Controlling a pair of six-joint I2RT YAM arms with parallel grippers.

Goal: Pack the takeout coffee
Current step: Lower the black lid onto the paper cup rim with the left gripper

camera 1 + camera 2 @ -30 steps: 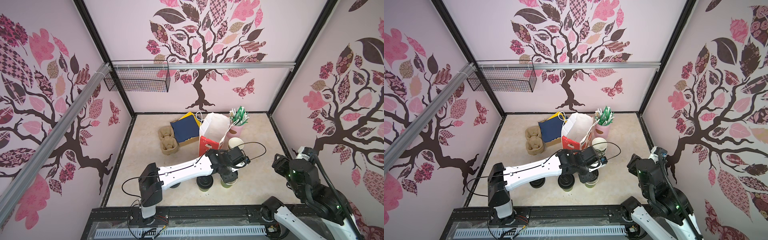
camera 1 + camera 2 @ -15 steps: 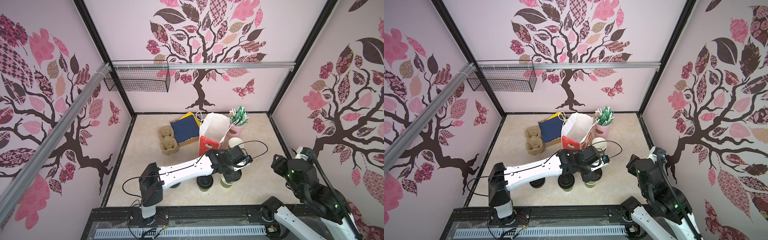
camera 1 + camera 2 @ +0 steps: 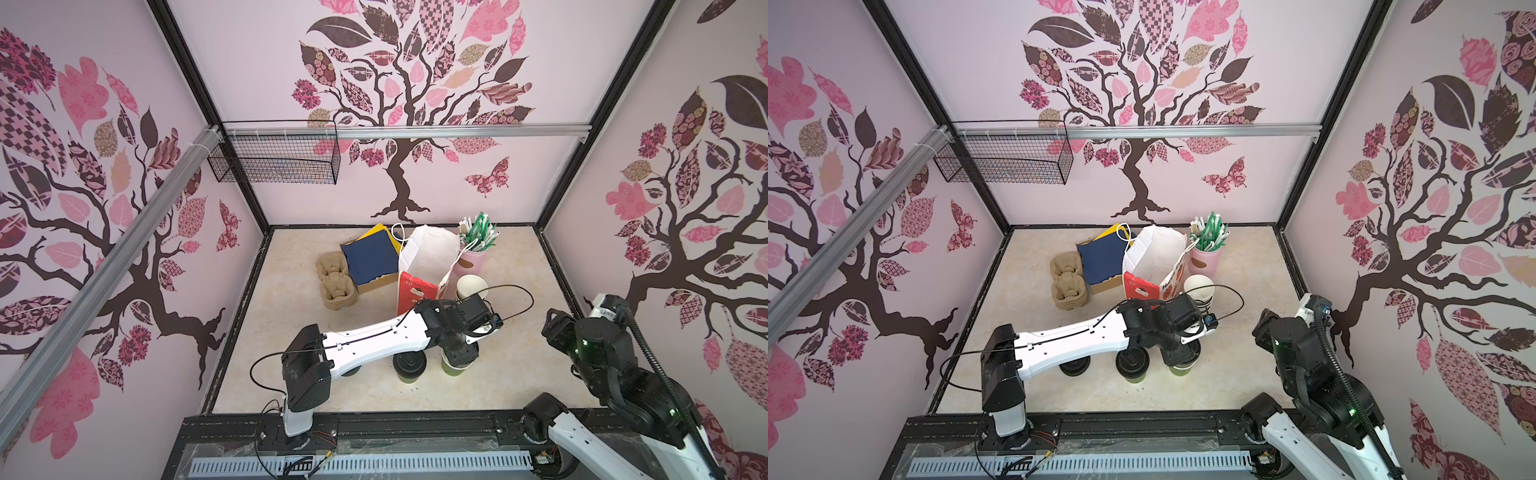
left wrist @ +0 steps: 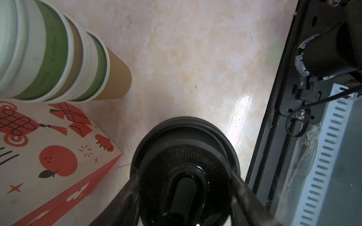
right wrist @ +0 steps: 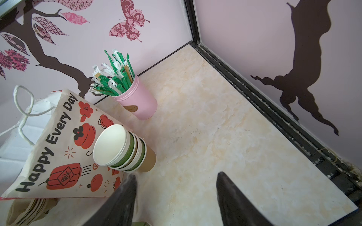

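Two coffee cups (image 3: 409, 365): green paper, one with a black lid on, one open, upright side by side near the front of the table (image 3: 291, 316).
Left gripper (image 4: 184, 175): stretched across the middle, fingers (image 4: 131, 187) pressed against both sides of a black lid, holding it over the open cup.
Lidded cup (image 3: 1133, 365): just beside the open cup, untouched.
Right gripper (image 5: 175, 178): fingers spread, empty, above bare table.
Paper bag (image 3: 428, 257): open and upright behind both coffees, with a stack of empty cups (image 3: 469, 286) beside it.
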